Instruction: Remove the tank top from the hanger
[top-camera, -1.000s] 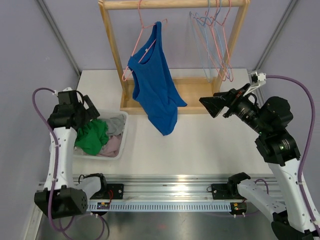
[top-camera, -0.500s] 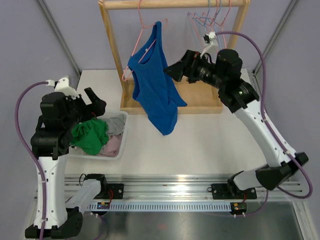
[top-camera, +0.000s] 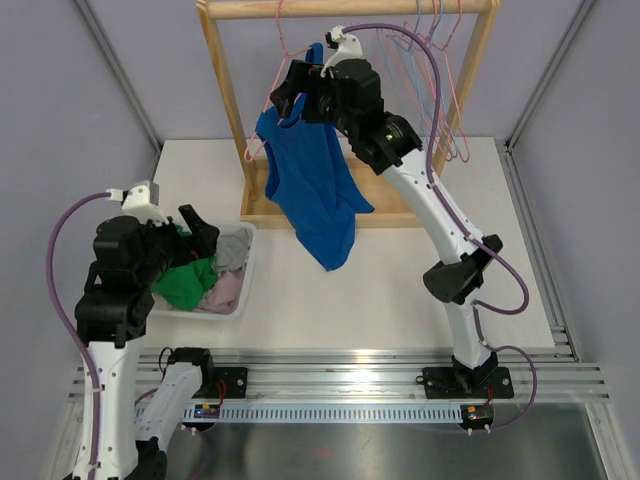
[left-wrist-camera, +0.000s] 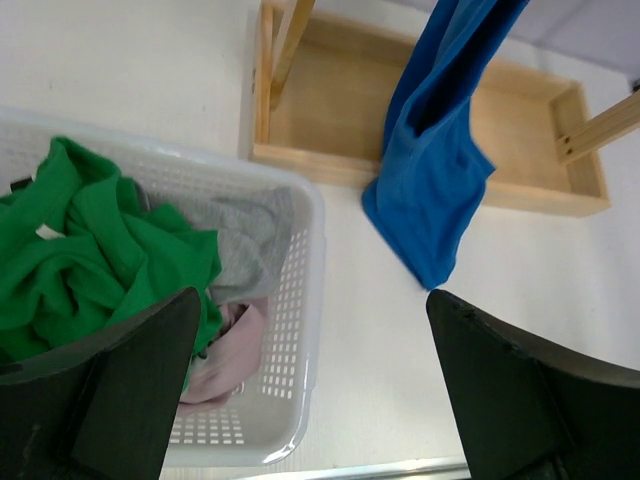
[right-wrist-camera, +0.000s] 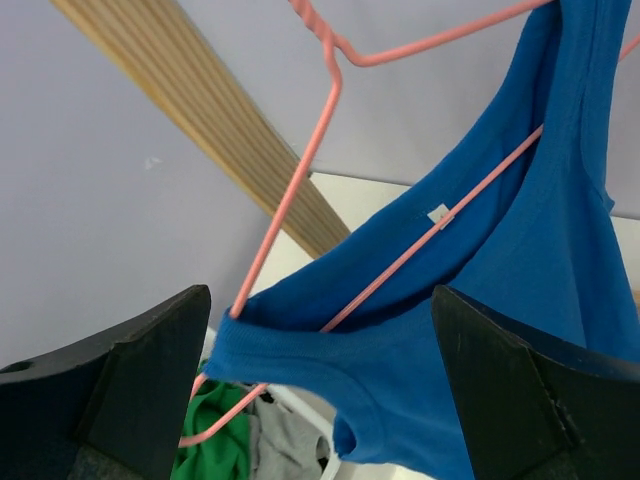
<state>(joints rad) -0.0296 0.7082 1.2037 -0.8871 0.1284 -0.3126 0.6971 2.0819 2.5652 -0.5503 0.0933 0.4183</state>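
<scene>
A blue tank top hangs on a pink hanger from the wooden rack's top bar. My right gripper is raised to the top's left shoulder and is open. In the right wrist view the shoulder strap wraps round the hanger's arm and lies between my spread right gripper fingers, untouched. My left gripper is open and empty above the white basket. In the left wrist view my left gripper spans the basket's rim, and the tank top's hem hangs beyond it.
The basket holds green, grey and pink clothes. Several empty hangers hang at the rack's right end. The rack's wooden base tray sits on the white table behind the tank top.
My right arm has swung from the table's right side up and left to the tank top's left shoulder. My left arm has shifted a little over the basket.
</scene>
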